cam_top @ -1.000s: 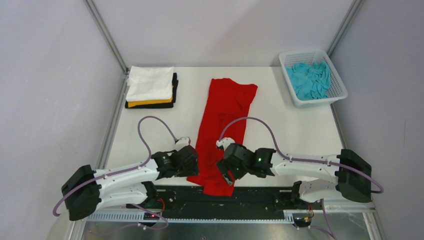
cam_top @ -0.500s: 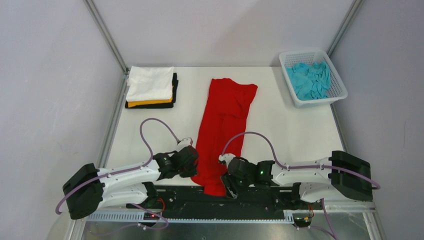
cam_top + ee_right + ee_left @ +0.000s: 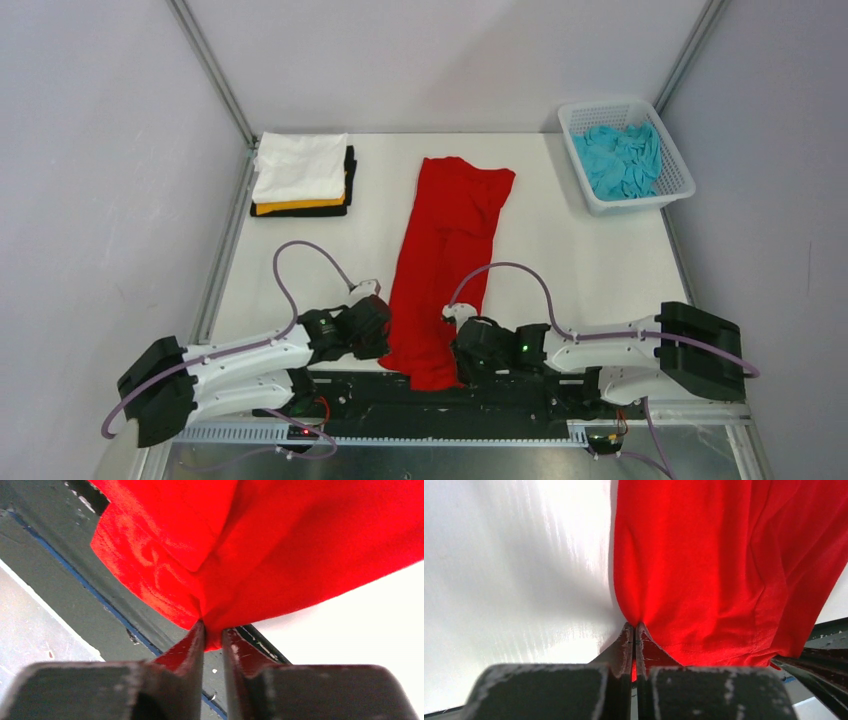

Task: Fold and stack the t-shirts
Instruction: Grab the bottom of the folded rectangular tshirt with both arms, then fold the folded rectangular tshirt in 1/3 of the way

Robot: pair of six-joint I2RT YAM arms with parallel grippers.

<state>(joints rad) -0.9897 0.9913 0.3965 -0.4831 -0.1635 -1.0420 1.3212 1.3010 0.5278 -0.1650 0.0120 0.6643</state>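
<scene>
Both arms are down low at the near edge of the worktop [image 3: 580, 260], one on each side of the red t-shirt [image 3: 447, 235]. The shirt lies as a long, narrow strip down the middle, running from the far side towards the arms. Its near end spills just over the front edge onto the black rail [image 3: 520, 392].

The left gripper [image 3: 634, 628] has its fingers pressed tight together with a pinch of red cloth between the tips. It has the shirt's left edge close to the hem, and the fabric puckers up into the grip. The right gripper [image 3: 212, 628] is clamped too, with a fold of the right near corner caught between its fingers. That corner hangs over the rail rather than over the white surface.

At the far left corner sits a neat folded stack: the white t-shirt [image 3: 300, 165] on top, the yellow-orange t-shirt [image 3: 300, 206] showing as a stripe beneath it, and the black t-shirt [image 3: 349, 182] at the bottom. At the far right, the turquoise t-shirt [image 3: 620, 158] lies crumpled inside the white mesh basket [image 3: 601, 206], well apart from the red one.
</scene>
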